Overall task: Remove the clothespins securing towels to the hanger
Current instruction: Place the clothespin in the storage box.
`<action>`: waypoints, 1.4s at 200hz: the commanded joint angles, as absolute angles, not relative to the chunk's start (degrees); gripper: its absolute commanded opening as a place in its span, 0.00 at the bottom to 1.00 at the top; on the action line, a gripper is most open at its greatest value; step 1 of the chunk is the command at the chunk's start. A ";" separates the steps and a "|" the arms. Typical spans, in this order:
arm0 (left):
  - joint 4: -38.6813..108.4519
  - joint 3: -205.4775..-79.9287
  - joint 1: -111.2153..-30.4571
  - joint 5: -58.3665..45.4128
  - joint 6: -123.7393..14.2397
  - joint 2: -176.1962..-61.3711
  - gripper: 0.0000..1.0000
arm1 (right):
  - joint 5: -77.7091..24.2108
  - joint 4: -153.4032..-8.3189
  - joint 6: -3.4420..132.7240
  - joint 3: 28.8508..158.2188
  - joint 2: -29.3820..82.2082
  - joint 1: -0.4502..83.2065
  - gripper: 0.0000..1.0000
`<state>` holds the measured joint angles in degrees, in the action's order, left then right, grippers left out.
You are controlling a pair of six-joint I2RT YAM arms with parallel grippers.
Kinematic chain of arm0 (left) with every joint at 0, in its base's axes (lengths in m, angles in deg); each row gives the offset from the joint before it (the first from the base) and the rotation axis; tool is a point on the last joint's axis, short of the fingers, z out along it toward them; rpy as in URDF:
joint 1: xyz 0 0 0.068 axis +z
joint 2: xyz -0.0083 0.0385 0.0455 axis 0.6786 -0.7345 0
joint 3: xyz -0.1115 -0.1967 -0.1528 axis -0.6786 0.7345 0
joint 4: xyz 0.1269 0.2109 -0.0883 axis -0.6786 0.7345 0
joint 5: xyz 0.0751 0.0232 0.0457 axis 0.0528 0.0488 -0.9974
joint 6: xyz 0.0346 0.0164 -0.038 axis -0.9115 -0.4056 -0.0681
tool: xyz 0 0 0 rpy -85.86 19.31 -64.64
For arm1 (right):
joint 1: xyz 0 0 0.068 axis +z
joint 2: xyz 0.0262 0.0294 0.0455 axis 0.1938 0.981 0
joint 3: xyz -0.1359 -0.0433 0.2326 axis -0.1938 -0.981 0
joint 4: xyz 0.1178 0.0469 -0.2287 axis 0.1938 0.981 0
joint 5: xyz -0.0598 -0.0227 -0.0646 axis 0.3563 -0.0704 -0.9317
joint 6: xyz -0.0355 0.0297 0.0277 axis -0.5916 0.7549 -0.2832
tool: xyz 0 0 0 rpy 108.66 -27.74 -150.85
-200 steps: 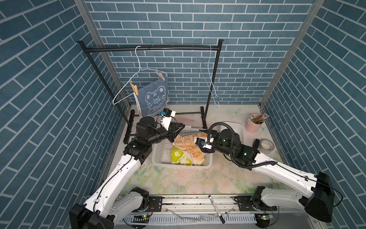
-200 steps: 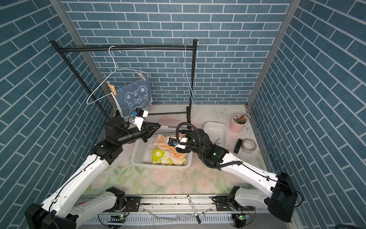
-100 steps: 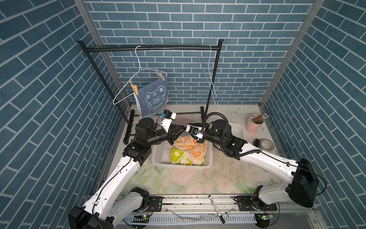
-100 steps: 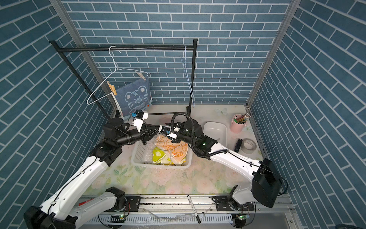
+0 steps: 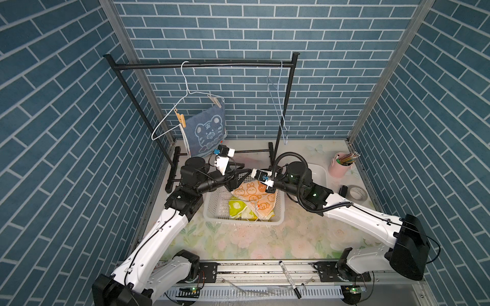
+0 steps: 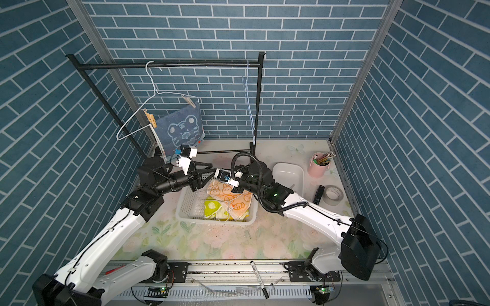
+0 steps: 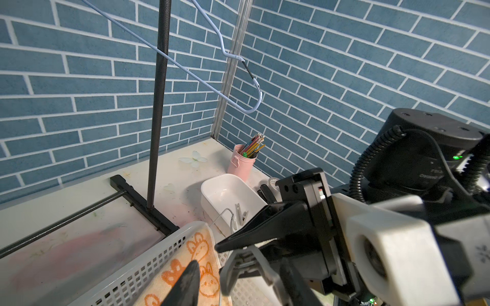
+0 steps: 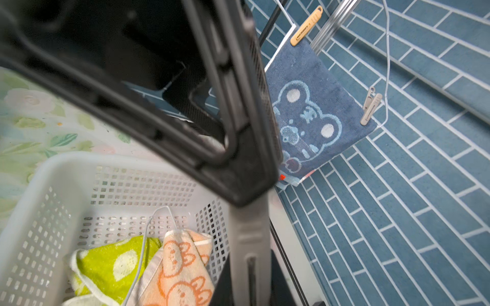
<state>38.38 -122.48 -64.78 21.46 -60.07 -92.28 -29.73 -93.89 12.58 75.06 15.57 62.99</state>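
1 grey clothespin (image 7: 245, 261) clamped in right pincer (image 7: 233, 254), left pincer (image 7: 241, 275) parted around it

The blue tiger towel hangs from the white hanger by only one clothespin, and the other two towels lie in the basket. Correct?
No: the right wrist view shows two, a tan clothespin and a grey clothespin, holding the blue tiger towel on the white hanger. The orange towel and green towel lie in the basket.

Pink pencil cup (image 5: 340, 167), white basket (image 5: 213, 209), tape roll (image 5: 358, 198)
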 commanded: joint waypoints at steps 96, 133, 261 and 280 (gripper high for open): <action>50.01 -116.70 -63.75 -11.48 -67.95 -79.88 0.76 | -57.09 -62.36 44.90 70.10 3.99 49.02 0.00; 53.71 -116.60 -63.62 -15.28 -66.02 -80.65 0.76 | -55.58 -58.62 54.10 68.65 6.53 41.32 0.00; 57.40 -116.72 -63.57 -16.95 -63.25 -84.49 0.77 | -53.01 -55.24 57.67 70.55 8.82 31.74 0.64; 57.09 -116.40 -63.61 -17.04 -63.05 -84.57 0.77 | -49.82 -55.89 55.08 71.05 6.30 31.74 0.65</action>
<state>57.11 -116.34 -63.97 -16.33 -63.59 -84.54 -51.74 -56.73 57.30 68.48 10.19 31.97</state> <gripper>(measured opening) 0.766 0.643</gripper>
